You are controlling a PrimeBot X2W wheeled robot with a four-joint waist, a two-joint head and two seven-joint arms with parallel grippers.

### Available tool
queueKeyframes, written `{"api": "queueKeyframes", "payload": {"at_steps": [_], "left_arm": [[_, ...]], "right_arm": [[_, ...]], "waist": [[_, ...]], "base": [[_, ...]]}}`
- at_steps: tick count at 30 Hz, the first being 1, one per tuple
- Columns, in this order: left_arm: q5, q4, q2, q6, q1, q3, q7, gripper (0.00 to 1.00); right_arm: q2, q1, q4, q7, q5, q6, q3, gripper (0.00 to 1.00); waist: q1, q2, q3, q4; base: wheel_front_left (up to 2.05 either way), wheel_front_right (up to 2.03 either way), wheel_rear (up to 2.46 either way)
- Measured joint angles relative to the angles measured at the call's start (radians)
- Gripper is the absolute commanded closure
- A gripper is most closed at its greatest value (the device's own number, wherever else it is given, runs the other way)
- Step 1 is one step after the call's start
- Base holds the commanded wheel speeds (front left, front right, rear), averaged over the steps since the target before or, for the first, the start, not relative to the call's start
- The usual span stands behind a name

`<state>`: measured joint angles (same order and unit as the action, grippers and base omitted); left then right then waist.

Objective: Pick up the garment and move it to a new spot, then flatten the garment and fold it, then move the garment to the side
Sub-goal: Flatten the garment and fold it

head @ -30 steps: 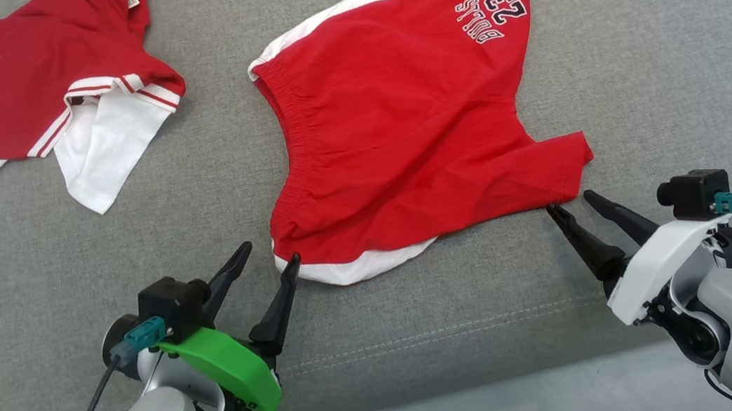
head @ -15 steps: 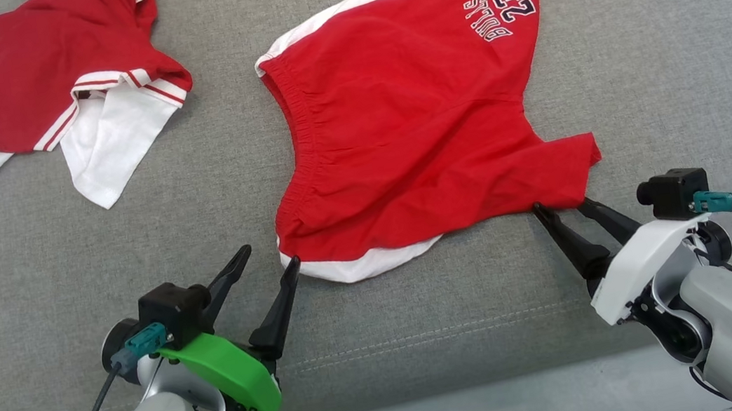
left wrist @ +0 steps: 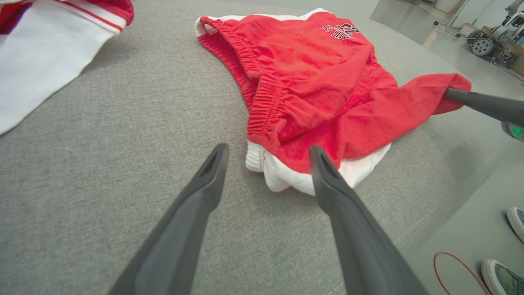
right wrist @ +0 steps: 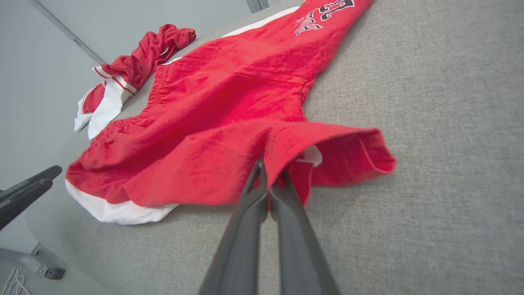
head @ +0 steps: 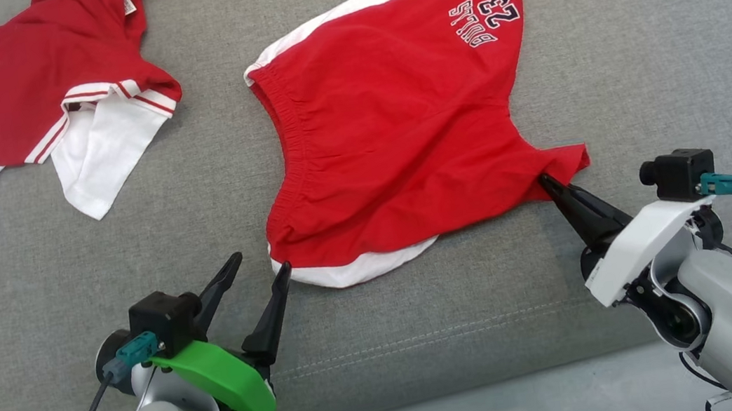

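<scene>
Red shorts (head: 392, 138) pinched at leg hem by right hand (head: 551, 185), clamped tight. Left hand (head: 260, 262) gapes empty beside white corner (head: 353, 271); grip there first, then lift level.

Red shorts (head: 399, 137) w/ white trim; grey couch (head: 655, 40); red/white shirt (head: 29, 115).

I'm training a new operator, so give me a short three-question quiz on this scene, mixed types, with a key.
1. True or false: the right end effector is shut on a leg hem of the red shorts.
2. The left end effector is: A open beside the shorts; B shut on the waistband; C shut, empty.
3. Which number is printed on the shorts?
Key: 1 true; 2 A; 3 23.
</scene>
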<state>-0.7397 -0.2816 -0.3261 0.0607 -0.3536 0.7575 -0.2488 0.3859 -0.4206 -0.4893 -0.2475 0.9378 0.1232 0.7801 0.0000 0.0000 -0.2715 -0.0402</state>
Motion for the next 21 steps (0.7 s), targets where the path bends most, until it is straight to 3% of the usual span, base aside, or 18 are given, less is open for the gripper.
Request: {"api": "queueKeyframes", "payload": {"at_steps": [3,11,21], "left_arm": [[0.004,0.002,0.001,0.0,0.006,-0.009,0.0,0.0],[0.013,0.009,0.019,0.0,0.007,-0.018,0.0,0.0],[0.015,0.009,0.027,0.002,0.027,-0.034,0.0,0.0]], "right_arm": [[0.018,0.005,0.042,0.024,0.057,0.0,0.009,1.0],[0.089,0.072,0.144,0.231,0.235,0.0,0.055,1.0],[0.18,0.082,0.236,0.352,0.325,0.0,0.025,1.0]], "waist": [[0.0,0.0,0.004,-0.012],[0.0,0.0,0.013,-0.027],[0.0,0.0,0.017,-0.03]], "base": [[0.0,0.0,0.0],[0.0,0.0,0.0],[0.0,0.0,0.0]]}}
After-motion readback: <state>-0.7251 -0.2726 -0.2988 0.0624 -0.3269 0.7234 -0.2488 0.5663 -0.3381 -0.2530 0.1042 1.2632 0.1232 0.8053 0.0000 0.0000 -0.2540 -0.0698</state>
